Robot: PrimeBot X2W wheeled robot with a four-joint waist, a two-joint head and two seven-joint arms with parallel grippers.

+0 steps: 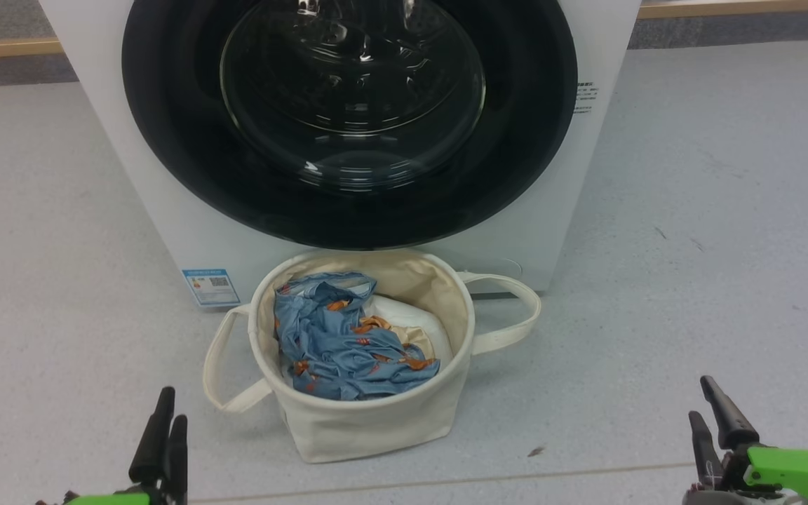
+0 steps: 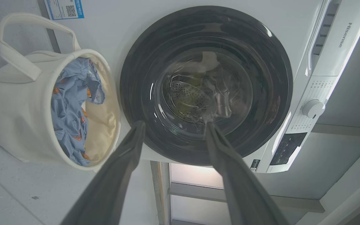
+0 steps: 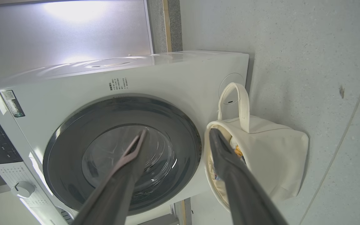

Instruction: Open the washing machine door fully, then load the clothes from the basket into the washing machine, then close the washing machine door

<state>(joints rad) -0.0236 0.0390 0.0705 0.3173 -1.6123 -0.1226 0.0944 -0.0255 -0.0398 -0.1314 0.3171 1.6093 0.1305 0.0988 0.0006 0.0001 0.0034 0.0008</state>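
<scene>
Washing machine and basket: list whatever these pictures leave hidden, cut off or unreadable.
- Washing machine door: head view, its upper part is cut off by the top edge.
- Drum: left wrist view, reflections in the glass blur it.
- Clothes: head view, the blue garment and the basket wall hide anything lower.
- Printed text: head view, too small to read.

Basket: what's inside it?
Crumpled blue clothes with orange prints on top, a white bundle partly under them. The basket floor and anything beneath are covered.
</scene>
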